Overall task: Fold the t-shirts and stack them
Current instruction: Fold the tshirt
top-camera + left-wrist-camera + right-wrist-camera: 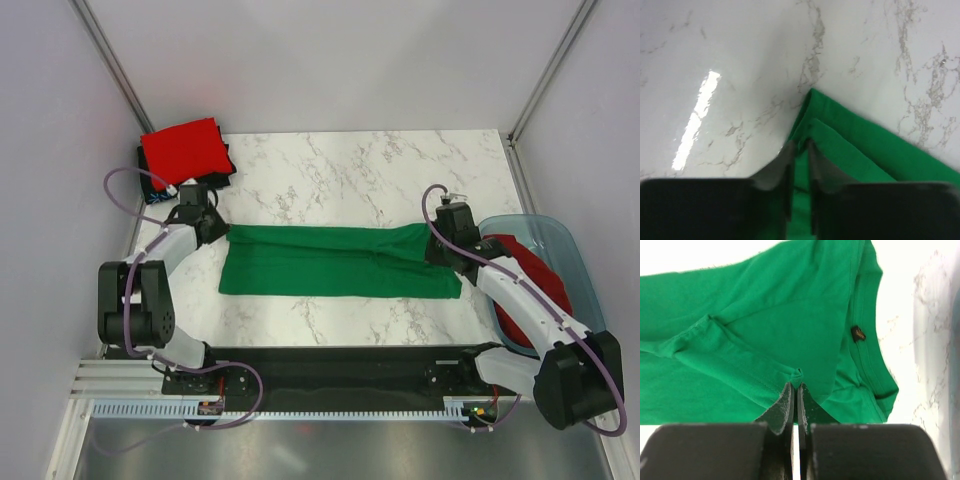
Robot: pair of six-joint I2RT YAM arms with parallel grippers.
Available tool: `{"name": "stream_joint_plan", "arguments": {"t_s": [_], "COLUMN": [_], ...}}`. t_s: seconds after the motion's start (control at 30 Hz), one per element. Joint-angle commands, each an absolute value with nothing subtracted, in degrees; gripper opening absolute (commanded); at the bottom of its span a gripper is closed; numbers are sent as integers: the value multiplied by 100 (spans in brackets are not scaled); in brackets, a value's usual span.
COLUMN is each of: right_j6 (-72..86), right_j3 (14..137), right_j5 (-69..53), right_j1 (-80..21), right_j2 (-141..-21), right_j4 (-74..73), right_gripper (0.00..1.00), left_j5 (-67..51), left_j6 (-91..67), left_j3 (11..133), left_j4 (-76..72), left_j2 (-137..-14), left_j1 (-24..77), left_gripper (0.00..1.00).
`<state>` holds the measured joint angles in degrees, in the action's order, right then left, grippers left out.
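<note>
A bright green t-shirt (335, 262) lies folded into a long band across the middle of the marble table. My left gripper (214, 228) is opening at its left end; in the left wrist view the green cloth (850, 135) shows between the fingers (801, 150). My right gripper (438, 245) is shut on the right end, near the collar; the right wrist view shows a pinch of green fabric (797, 376) at the fingertips. A folded red t-shirt (183, 152) lies on a black one (155, 188) at the back left.
A translucent blue tub (560, 255) holding red cloth (535, 280) stands at the right edge, under my right arm. White walls enclose the table on three sides. The black base rail (330, 375) runs along the near edge.
</note>
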<state>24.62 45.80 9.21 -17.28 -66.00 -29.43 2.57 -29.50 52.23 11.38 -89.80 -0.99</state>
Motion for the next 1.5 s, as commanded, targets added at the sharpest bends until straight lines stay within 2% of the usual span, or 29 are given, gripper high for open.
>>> {"name": "stream_joint_plan", "arguments": {"t_s": [0.0,0.07,0.1,0.13,0.17,0.2,0.23,0.3,0.37,0.53,0.67,0.97,1.17,1.47], "right_j6": [2680,2733,2759,2768,2821,2847,2961,3032,3067,3085,3225,3111,3111,3059], "right_j3": [4352,4263,4202,4175,4175,4218,4236,4315,4350,4473,4666,5299,5098,4764], "right_j5": [1134,1195,1230,1274,1283,1275,1257,1117,968,634,220,-501,-466,-343], "right_j1": [-1731,-1723,-1731,-1731,-1723,-1731,-1731,-1723,-1731,-1731,-1854,-2083,-2066,-2083], "right_j2": [-6364,-6337,-6320,-6319,-6319,-6337,-6346,-6363,-6372,-6398,-6853,-8383,-8692,-8806], "right_j4": [-3023,-3041,-3058,-3076,-3102,-3129,-3155,-3190,-3173,-2989,-2682,-1925,-1670,-1503], "right_gripper": [0,1,4,8,25,34,49,73,77,77,76,76,75,75], "left_j5": [1202,1658,1766,1854,1924,1933,1934,1881,1680,933,467,-377,-361,474], "left_j6": [-3444,-3646,-3700,-3735,-3761,-3762,-3762,-3709,-3561,-3191,-2788,-2540,-2575,-2733], "left_j3": [4905,4712,4685,4667,4676,4676,4676,4711,4798,4904,5105,5765,6258,5872], "left_j4": [1054,1081,1107,1151,1169,1169,1169,1151,1125,783,589,1001,1783,2373], "left_j2": [-8421,-8166,-8095,-8025,-7903,-7858,-7797,-7673,-7647,-7541,-7716,-9095,-9939,-9309], "left_j1": [-114,-114,-123,-140,-158,-193,-202,-211,-211,-70,535,1072,1143,1143], "left_gripper": [36,54,66,68,68,68,68,67,65,61,60,58,56,56]}}
